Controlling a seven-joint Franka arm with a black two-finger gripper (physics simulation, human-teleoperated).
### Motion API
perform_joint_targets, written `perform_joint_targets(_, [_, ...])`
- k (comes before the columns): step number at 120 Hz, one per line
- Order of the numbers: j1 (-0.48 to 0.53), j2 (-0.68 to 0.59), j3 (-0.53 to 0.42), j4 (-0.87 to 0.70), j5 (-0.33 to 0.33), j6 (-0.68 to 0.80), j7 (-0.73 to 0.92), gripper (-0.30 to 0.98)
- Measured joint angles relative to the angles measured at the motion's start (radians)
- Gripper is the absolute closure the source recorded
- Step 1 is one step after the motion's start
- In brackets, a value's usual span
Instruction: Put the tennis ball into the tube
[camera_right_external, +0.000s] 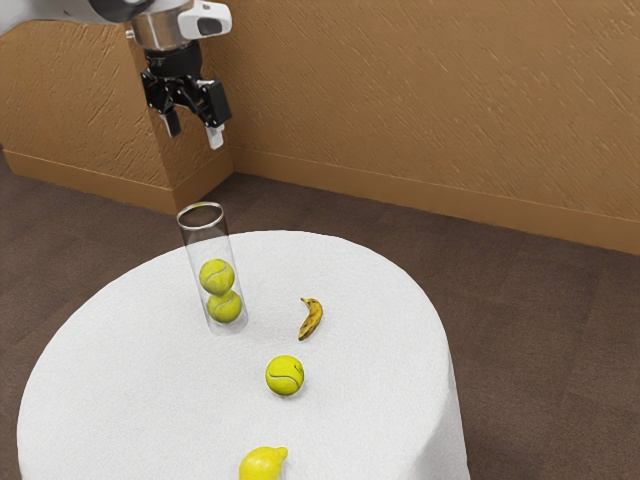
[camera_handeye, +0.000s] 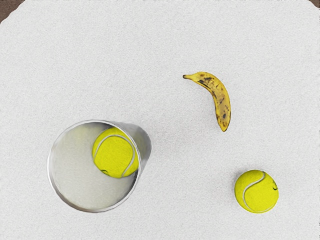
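My gripper (camera_right_external: 193, 138) hangs high above the table's far side, over the tube and toward the exterior view's left, open and with nothing between its fingers. The clear tube (camera_right_external: 206, 245) stands upright on the table, with two tennis balls stacked inside, the upper one (camera_right_external: 217, 277) above the lower one (camera_right_external: 225, 307). A loose tennis ball (camera_right_external: 285, 375) lies on the cloth. From above, in the wrist view, the tube's open mouth (camera_handeye: 49, 167) frames the upper ball (camera_handeye: 115, 154); the loose ball (camera_handeye: 257, 192) is outside, apart from the tube.
A spotted banana (camera_right_external: 312, 319) (camera_handeye: 223, 100) lies between the tube and the table's edge at the exterior view's right. A lemon (camera_right_external: 262, 464) rests at the exterior view's bottom. The round table (camera_right_external: 120, 380) has a white cloth; a brown wall stands behind.
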Motion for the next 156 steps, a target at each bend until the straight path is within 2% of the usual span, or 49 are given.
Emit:
perform_joint_targets(38, [-0.002, 0.001, -0.008, -0.017, -0.005, -0.002, 0.006, 0.0])
perform_joint_targets(58, [-0.005, -0.151, -0.067, -0.293, -0.032, 0.009, 0.006, 0.0])
perform_joint_targets(72, [-0.007, -0.222, -0.113, -0.473, -0.042, 0.093, 0.005, 0.0])
perform_joint_targets(87, [-0.026, -0.236, -0.152, -0.624, -0.047, 0.227, 0.004, 0.0])
perform_joint_targets(109, [-0.04, -0.235, -0.161, -0.802, -0.051, 0.472, 0.002, 0.0])
perform_joint_targets(130, [-0.063, -0.204, -0.161, -0.886, -0.052, 0.635, 0.001, 0.0])
perform_joint_targets(156, [-0.093, -0.111, -0.161, -0.892, -0.054, 0.692, -0.002, 0.0])
